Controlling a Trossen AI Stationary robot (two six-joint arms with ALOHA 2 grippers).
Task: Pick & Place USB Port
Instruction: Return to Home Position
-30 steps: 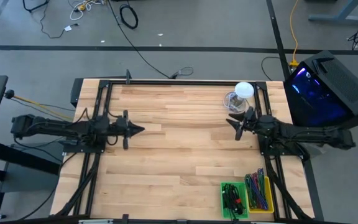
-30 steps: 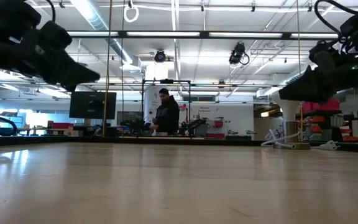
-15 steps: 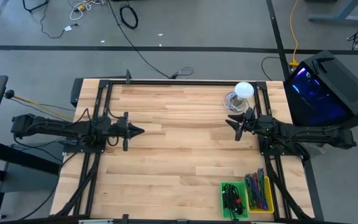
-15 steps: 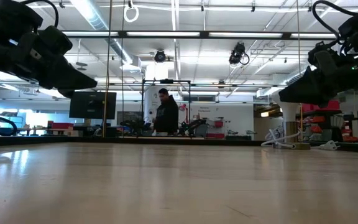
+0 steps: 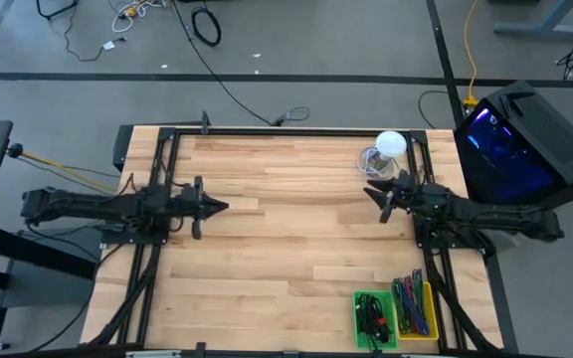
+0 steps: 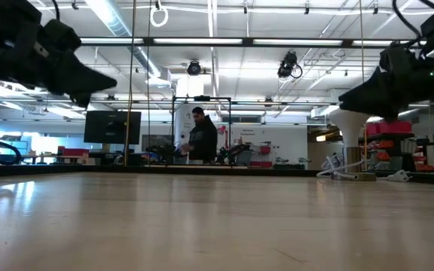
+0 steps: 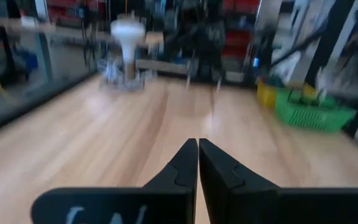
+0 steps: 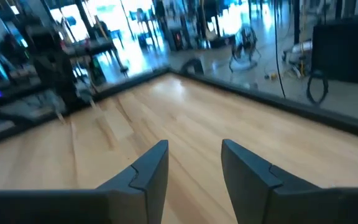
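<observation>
Wooden table point(image 5: 286, 254) with both arms held above its surface, facing each other across the middle. The left gripper point(image 5: 223, 207) hovers over the left half, fingers pressed together into one point. The right gripper point(image 5: 377, 201) hovers over the right half, fingers spread apart. In the lower right corner of the high view, black charger cables point(image 5: 374, 320) lie in the green basket point(image 5: 357, 310). Multicoloured cables point(image 5: 411, 296) fill the yellow basket point(image 5: 433, 318), which touches the green one. A person point(image 6: 202, 137) stands in the room behind.

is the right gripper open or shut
Open. In the right wrist view the right gripper has its two fingers standing apart, with bare table showing between them and nothing held.
</observation>
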